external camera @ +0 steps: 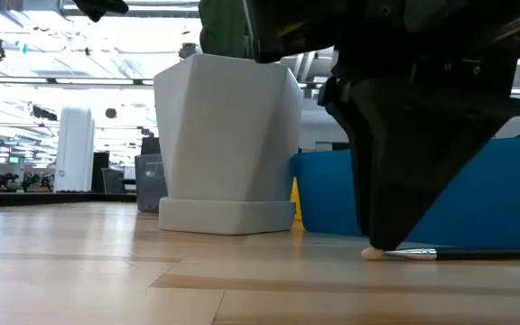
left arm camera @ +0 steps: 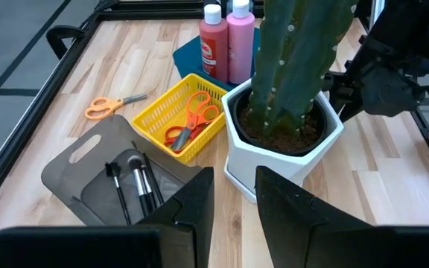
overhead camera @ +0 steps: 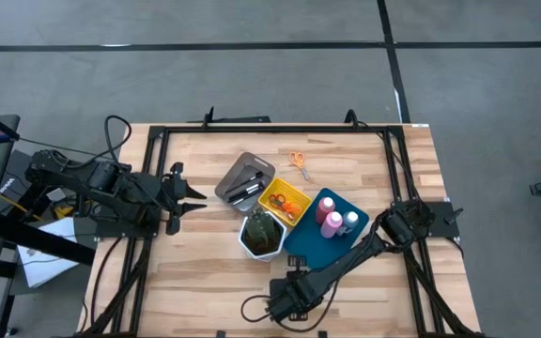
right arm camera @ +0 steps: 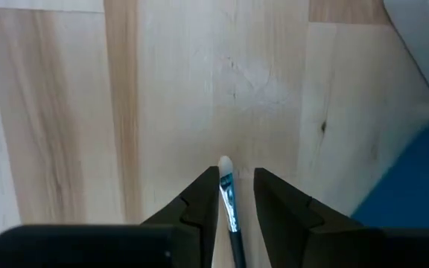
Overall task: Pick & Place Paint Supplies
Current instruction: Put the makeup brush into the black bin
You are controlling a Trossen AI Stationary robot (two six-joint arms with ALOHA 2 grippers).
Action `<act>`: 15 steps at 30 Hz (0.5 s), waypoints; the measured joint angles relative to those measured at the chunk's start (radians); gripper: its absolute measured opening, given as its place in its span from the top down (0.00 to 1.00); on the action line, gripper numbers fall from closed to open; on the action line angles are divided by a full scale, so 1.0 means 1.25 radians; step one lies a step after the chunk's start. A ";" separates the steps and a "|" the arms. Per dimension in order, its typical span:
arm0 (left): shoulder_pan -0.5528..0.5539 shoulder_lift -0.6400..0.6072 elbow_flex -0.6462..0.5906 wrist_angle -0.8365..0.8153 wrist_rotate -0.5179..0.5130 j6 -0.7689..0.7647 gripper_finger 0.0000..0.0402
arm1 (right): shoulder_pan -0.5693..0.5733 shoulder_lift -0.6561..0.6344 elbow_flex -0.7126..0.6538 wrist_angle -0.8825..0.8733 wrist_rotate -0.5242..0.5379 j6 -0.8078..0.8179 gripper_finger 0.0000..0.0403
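Right gripper (right arm camera: 236,195) is lowered to the tabletop (overhead camera: 186,272) near its front edge, in front of the blue tray (overhead camera: 308,237), with its fingers set narrowly on either side of a thin brush (right arm camera: 229,201) lying flat on the wood; whether they press it cannot be told. Left gripper (overhead camera: 195,199) hangs over the left part of the tabletop, fingers a little apart and holding nothing. Pink bottles (overhead camera: 330,214) stand in the blue tray, orange scissors (overhead camera: 299,163) lie near the rear edge.
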 joint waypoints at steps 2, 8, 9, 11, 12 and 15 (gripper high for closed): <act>0.000 0.000 0.000 0.000 0.000 0.001 0.77 | 0.000 0.000 -0.003 0.005 0.000 -0.011 0.80; 0.000 0.000 0.000 0.000 0.000 0.002 0.77 | 0.000 -0.017 -0.058 0.084 -0.022 -0.021 0.80; 0.000 0.000 0.000 0.000 0.000 0.002 0.77 | 0.000 -0.020 -0.066 0.094 -0.024 -0.020 0.80; 0.000 0.000 0.000 -0.001 0.000 0.002 0.77 | 0.000 -0.026 -0.081 0.111 -0.025 -0.018 0.80; 0.000 0.000 0.000 0.000 0.000 0.002 0.77 | 0.000 -0.030 -0.088 0.119 -0.027 -0.018 0.80; 0.000 0.000 0.000 0.000 0.000 0.002 0.77 | -0.003 -0.032 -0.099 0.133 -0.039 -0.019 0.81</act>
